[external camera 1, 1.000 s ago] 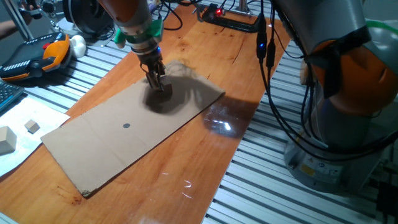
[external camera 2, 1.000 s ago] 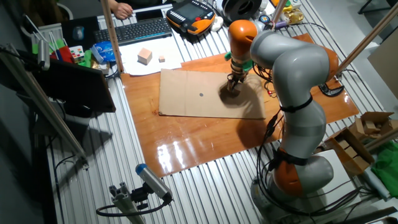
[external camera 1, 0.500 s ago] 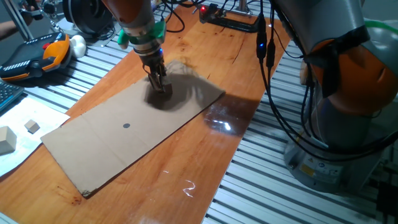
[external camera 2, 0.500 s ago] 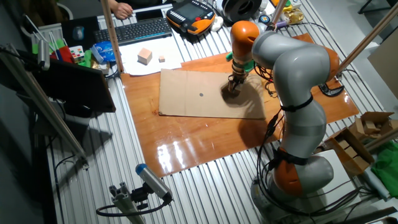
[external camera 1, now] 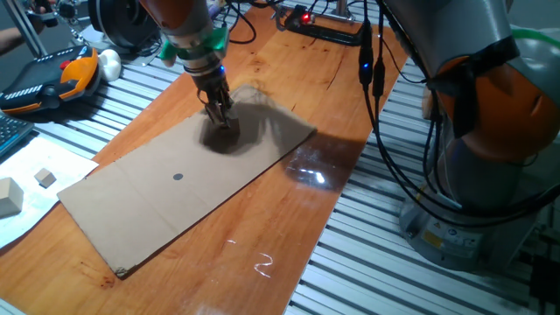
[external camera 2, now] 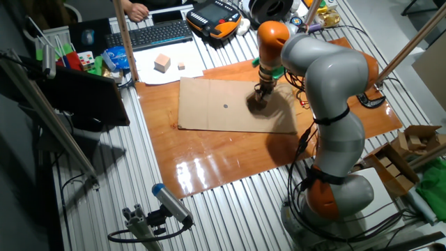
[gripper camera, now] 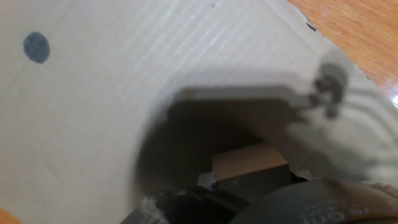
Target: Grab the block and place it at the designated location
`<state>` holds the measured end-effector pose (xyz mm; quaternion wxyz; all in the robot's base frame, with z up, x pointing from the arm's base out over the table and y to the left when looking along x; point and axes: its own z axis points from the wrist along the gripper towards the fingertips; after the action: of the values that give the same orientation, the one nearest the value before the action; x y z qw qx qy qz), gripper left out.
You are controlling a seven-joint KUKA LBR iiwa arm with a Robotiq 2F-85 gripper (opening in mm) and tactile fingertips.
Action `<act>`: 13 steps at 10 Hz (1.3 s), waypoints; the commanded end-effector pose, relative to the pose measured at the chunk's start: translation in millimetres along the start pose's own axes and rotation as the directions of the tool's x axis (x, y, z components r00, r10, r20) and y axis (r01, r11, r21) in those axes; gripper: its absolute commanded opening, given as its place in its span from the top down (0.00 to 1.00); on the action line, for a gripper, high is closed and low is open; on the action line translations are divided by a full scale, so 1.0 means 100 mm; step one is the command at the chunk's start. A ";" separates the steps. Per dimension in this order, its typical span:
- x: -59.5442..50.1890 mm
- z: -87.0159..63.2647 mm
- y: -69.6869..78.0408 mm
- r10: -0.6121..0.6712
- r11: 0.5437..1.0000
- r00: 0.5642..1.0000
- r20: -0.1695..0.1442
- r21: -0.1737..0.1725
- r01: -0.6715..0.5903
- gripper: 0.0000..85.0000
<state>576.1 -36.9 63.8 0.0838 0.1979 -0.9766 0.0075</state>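
Note:
My gripper stands over the right part of the brown cardboard sheet, its fingers closing on the small light-brown wooden block. In the hand view the block sits between the dark fingertips, with a broad shadow on the cardboard under it. The dark round dot lies to the left of the gripper, apart from it. The dot also shows in the hand view at the upper left and in the other fixed view, left of the gripper.
A larger tan block and a tiny pale cube lie on white paper at the left. An orange teach pendant and a keyboard sit behind. The arm's base and cables stand at the right.
The gripper was fully open and is now closing on the block. Nothing else has moved.

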 end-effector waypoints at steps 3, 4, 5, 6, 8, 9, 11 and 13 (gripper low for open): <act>-0.08 -0.32 0.20 0.084 0.996 0.996 -0.037 -0.021 -0.084 0.51; -0.12 -0.47 0.32 0.134 0.991 0.990 -0.053 -0.013 -0.135 0.54; -0.13 -0.57 0.41 0.176 0.984 0.983 -0.053 -0.020 -0.177 0.55; -0.13 -0.65 0.52 0.228 0.973 0.972 -0.052 -0.019 -0.229 0.54; -0.10 -0.74 0.74 0.342 0.940 0.940 -0.015 -0.012 -0.342 0.49; -0.08 -0.74 0.79 0.374 0.927 0.927 -0.008 -0.010 -0.374 0.47; -0.07 -0.71 0.81 0.386 0.923 0.922 -0.010 -0.005 -0.386 0.46; -0.05 -0.74 0.79 0.388 0.922 0.922 0.001 0.005 -0.388 0.44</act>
<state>562.7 40.6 137.8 0.0792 0.0011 -0.9965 0.0282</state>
